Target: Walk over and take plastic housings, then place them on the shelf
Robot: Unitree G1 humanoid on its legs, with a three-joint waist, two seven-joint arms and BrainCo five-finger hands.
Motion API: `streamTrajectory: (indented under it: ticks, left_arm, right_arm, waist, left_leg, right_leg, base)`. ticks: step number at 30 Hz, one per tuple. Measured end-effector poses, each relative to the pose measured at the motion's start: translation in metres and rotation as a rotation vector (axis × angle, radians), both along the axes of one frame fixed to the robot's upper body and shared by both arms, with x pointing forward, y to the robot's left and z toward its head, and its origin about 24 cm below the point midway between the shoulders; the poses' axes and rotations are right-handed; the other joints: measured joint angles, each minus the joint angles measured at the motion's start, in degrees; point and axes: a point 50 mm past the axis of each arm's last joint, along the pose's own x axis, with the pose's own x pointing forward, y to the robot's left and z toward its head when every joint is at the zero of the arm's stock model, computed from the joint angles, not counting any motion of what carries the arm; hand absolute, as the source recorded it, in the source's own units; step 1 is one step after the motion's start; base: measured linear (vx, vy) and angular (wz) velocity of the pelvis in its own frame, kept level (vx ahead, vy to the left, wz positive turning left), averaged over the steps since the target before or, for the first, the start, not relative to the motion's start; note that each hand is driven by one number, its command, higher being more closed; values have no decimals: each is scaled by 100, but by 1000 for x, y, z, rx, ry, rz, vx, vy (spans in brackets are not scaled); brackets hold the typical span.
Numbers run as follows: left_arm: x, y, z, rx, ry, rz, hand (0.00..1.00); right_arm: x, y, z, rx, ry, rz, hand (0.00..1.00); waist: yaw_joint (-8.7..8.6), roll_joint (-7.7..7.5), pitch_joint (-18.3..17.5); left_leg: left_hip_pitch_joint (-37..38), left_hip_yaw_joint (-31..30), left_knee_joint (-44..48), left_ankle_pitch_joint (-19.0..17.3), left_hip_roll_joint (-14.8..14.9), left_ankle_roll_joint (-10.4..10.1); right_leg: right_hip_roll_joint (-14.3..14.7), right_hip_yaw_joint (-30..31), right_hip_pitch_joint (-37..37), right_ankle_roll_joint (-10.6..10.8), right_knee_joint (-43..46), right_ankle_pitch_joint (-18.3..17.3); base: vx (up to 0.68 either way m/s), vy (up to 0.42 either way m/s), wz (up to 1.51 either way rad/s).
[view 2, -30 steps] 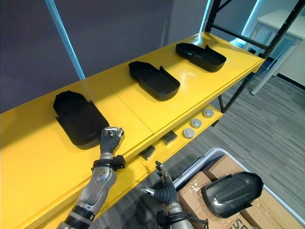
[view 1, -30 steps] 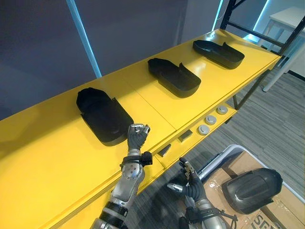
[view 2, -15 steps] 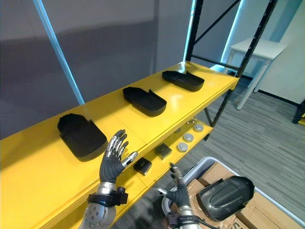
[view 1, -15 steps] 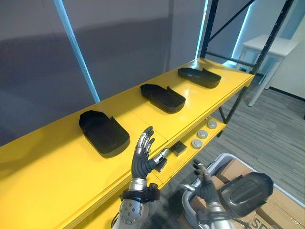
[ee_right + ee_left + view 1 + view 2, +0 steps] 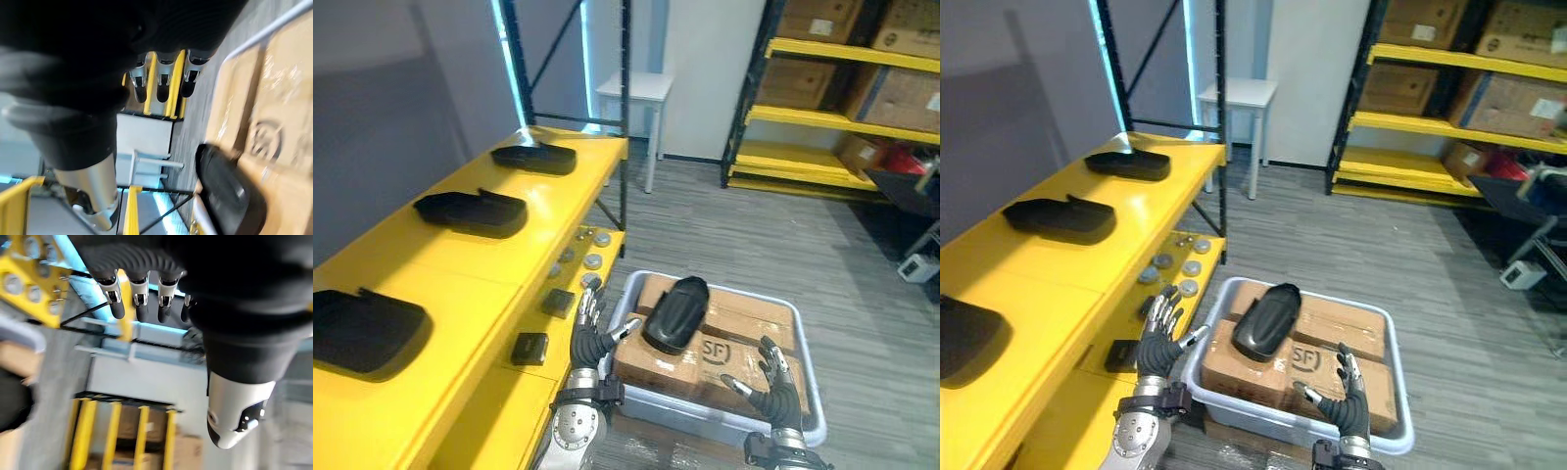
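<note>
On boxes [image 5: 736, 331] in bin [image 5: 1397, 377] beside shelf [image 5: 460, 257] sits housing [image 5: 675, 313], untouched. L hand [image 5: 590, 338], near bin's rim, and R hand [image 5: 773, 392] both spread, empty. Housing prob light, stiff, slick shell: take it across narrow sides w/ both hands.

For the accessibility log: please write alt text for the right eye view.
A black plastic housing lies on cardboard boxes in a pale tub, with the robot's left hand and right hand open at the tub's near side, holding nothing. To the left, a yellow shelf carries three more housings.
</note>
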Motion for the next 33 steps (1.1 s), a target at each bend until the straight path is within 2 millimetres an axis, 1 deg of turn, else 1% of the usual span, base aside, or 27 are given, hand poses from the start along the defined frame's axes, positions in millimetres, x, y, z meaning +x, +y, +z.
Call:
streamTrajectory:
  ticks: [1,2,3,5,6,8,9,10,11,12,13,14,15,16,17,18,19,20,21,23,24,26,28,29,30,32,33]
  left_arm:
    - [-3,1,-5,-3,28,15,0]
    - [-3,4,-11,1,52,54,0]
    - [-2,13,-17,20,79,96,0]
    - [-1,25,-27,59,124,160,0]
    - [1,32,-35,86,161,195,0]
    - [0,37,-41,103,188,227,0]
    - [-1,43,-46,121,212,255,0]
    - [-3,47,-51,133,234,275,0]
    - [-5,51,-58,168,263,287,0]
    - [-7,56,-67,219,299,294,0]
    - [-8,57,-71,246,314,293,0]
    - [-7,61,-75,298,330,293,0]
    - [-7,63,-77,324,339,292,0]
    - [-6,65,-81,351,358,290,0]
    - [-6,65,-82,359,364,293,0]
    - [-4,66,-80,368,355,298,0]
    - [-3,67,-79,377,350,302,0]
    - [-3,68,-78,384,346,311,0]
    - [-2,69,-78,388,343,314,0]
    - [-2,72,-79,400,349,315,0]
    - [-3,72,-81,402,356,313,0]
    - [-7,71,-92,408,401,300,0]
    - [-11,68,-101,407,444,279,0]
    - [-12,67,-104,411,455,270,0]
    - [-14,67,-111,410,489,263,0]
    - [-13,68,-113,392,504,268,0]
    - [-10,67,-112,386,498,266,0]
  right_arm:
    - [-4,-1,-3,-1,17,-2,0]
    - [-7,-1,-6,-2,35,2,0]
    - [-8,0,-8,-1,44,12,0]
    - [-8,-1,-8,-9,46,14,0]
    - [-8,-3,-9,-15,51,9,0]
    - [-6,-4,-11,-16,59,8,0]
    - [-1,-3,-12,-15,62,3,0]
    - [6,-2,-15,-16,66,0,0]
    - [19,-2,-18,-27,77,-1,0]
    - [37,-3,-19,-43,84,-8,0]
    - [46,-3,-18,-46,82,-18,0]
    - [66,-1,-10,-52,50,-37,0]
    - [79,0,-2,-62,25,-43,0]
    - [100,0,14,-74,-22,-68,0]
    - [115,-1,26,-77,-51,-91,0]
    - [132,-2,41,-74,-81,-120,0]
    - [142,-4,50,-69,-97,-150,0]
    - [155,-5,63,-58,-113,-180,0]
    - [161,-5,70,-51,-124,-193,0]
    - [185,-10,100,-34,-157,-250,0]
    - [189,-12,108,-33,-168,-264,0]
    - [206,-20,139,-38,-197,-310,0]
    - [214,-27,155,-49,-201,-339,0]
    - [216,-30,159,-54,-195,-347,0]
    - [222,-36,170,-61,-180,-364,0]
    - [225,-42,176,-64,-160,-380,0]
    - [226,-50,182,-59,-143,-398,0]
  waist:
    - [-8,125,-45]
    - [8,218,-42]
    - [-38,235,-50]
    - [-139,229,-7]
    - [-142,189,108]
    - [-85,183,187]
    - [8,186,242]
    - [61,171,277]
    - [143,200,314]
    - [178,277,367]
    - [192,245,394]
    - [233,153,582]
    - [245,125,701]
    - [294,138,870]
    - [336,163,982]
    - [430,183,1152]
    - [521,189,1233]
    - [573,195,1316]
    - [604,191,1383]
    - [715,196,1589]
    - [776,197,1625]
    - [863,210,1749]
    - [935,218,1793]
    - [951,221,1822]
    - [983,231,1901]
    - [1025,235,1905]
    - [1111,242,1912]
  left_leg:
    - [22,-40,-108,149,109,142]
    - [124,-1,-128,420,292,233]
    - [189,22,-79,557,423,338]
    - [65,-20,302,668,543,496]
    - [-143,-314,758,562,476,392]
    - [-281,-809,986,315,187,87]
    - [-410,-1404,1001,49,-218,46]
    - [-504,-1756,884,-80,-525,126]
    - [-567,-2121,483,-20,-824,256]
    - [-532,-2156,184,-24,-886,325]
    - [-520,-2154,35,-16,-938,339]
    - [-567,-2131,-115,101,-1073,438]
    - [-602,-2130,-145,147,-1138,478]
    - [-713,-2123,-167,208,-1262,553]
    - [-802,-2140,-156,238,-1336,597]
    - [-862,-2164,-130,260,-1415,630]
    - [-942,-2182,-74,261,-1447,632]
    - [-1072,-2269,10,261,-1482,632]
    - [-1109,-2307,34,261,-1493,634]
    - [-1269,-2404,110,277,-1515,658]
    - [-1319,-2413,126,281,-1518,664]
    - [-1556,-2466,217,300,-1552,693]
    - [-1720,-2495,273,308,-1559,705]
    - [-1758,-2509,299,308,-1562,706]
    - [-1860,-2555,368,309,-1554,709]
    - [-2013,-2626,435,307,-1556,711]
    - [-2124,-2644,459,318,-1544,726]
  right_leg:
    - [186,48,-26,-140,-78,103]
    - [442,170,-29,-296,-80,121]
    - [595,275,-8,-401,-82,129]
    - [686,363,30,-489,-183,184]
    - [643,483,72,-548,-258,223]
    - [578,615,101,-577,-326,262]
    - [516,736,88,-555,-382,312]
    - [474,809,77,-520,-436,351]
    - [481,929,0,-470,-436,387]
    - [504,960,-56,-370,-484,447]
    - [469,958,-91,-320,-567,516]
    - [354,958,-111,-252,-768,689]
    - [292,958,-117,-214,-844,762]
    - [186,960,-194,-150,-931,861]
    - [116,946,-243,-99,-972,909]
    - [45,933,-254,-52,-1018,968]
    - [16,923,-283,-34,-1027,990]
    - [-13,882,-324,-27,-1027,1007]
    - [-21,845,-325,-31,-1028,1019]
    - [-29,743,-371,-35,-1086,1116]
    - [-27,747,-401,-43,-1119,1149]
    - [-29,718,-524,-45,-1211,1256]
    - [-25,705,-651,-46,-1215,1308]
    - [-25,695,-668,-46,-1215,1316]
    - [-7,668,-718,-67,-1225,1373]
    - [3,618,-803,-75,-1225,1398]
    - [22,620,-896,-82,-1228,1455]
  base:
    - [24,-239,-61]
    - [48,-324,-75]
    - [51,-320,-73]
    - [49,-207,-45]
    - [45,-75,-28]
    - [25,10,-32]
    - [0,114,-42]
    - [-7,171,-53]
    - [-8,190,-42]
    - [-1,159,-31]
    - [-19,153,-8]
    - [-40,125,4]
    - [-106,163,6]
    - [-132,162,13]
    - [-134,182,18]
    - [-90,140,19]
    - [-71,130,25]
    - [-46,87,25]
    - [-50,83,31]
    - [-37,45,20]
    - [-40,63,10]
    - [-37,72,7]
    - [-27,45,5]
    - [-34,42,6]
    - [-30,29,10]
    - [-46,26,11]
    - [-47,17,6]
